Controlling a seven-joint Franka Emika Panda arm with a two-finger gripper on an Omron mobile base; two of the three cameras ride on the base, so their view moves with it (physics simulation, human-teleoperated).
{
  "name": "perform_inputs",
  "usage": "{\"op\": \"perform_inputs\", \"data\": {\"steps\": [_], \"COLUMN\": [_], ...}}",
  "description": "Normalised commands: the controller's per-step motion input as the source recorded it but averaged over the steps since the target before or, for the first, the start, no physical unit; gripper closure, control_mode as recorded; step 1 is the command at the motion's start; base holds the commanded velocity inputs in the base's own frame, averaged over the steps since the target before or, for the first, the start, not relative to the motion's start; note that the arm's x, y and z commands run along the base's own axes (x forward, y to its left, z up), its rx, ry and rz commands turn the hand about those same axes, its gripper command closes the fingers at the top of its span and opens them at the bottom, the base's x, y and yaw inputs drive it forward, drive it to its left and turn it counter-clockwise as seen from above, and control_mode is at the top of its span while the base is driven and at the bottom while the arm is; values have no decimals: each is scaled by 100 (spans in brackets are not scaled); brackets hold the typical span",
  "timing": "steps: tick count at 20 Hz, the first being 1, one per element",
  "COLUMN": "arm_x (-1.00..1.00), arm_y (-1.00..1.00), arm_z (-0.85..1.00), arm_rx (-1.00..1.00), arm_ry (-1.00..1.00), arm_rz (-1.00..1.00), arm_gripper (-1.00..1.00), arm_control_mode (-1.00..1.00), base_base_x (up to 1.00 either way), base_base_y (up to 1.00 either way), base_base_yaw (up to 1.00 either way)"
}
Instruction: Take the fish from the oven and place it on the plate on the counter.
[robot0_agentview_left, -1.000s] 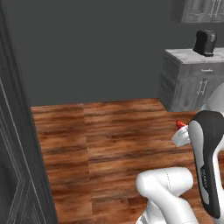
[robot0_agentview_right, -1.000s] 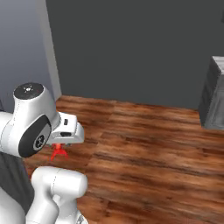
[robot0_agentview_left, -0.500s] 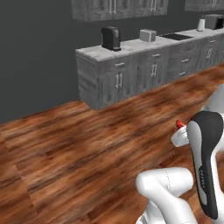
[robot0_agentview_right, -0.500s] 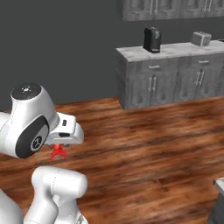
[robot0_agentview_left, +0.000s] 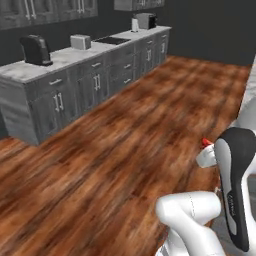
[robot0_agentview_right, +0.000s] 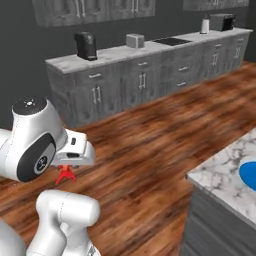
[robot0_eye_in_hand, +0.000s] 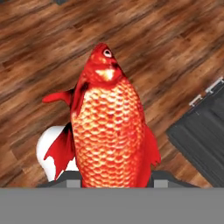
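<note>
Blue plate (robot0_agentview_right: 249, 172) now in view — fish (robot0_eye_in_hand: 109, 127) still gripped.

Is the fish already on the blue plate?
No, the fish hangs in the gripper above the wood floor, while the plate on the counter sits bare.

base views flank the arm (sharing floor); hand view close, downward.
</note>
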Motion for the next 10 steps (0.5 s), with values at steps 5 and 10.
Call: {"op": "perform_inputs", "data": {"steps": [5,10], "arm_x": [0,0], "arm_y": [0,0], "arm_z": [0,0], "arm_rx": [0,0], "arm_ry": [0,0], "arm_rz": [0,0], "arm_gripper": [100,100], "arm_control_mode": [100,100], "base_base_x": [52,30], "base_base_y": [-3,-21], "base_base_yaw": [-61,-78]}}
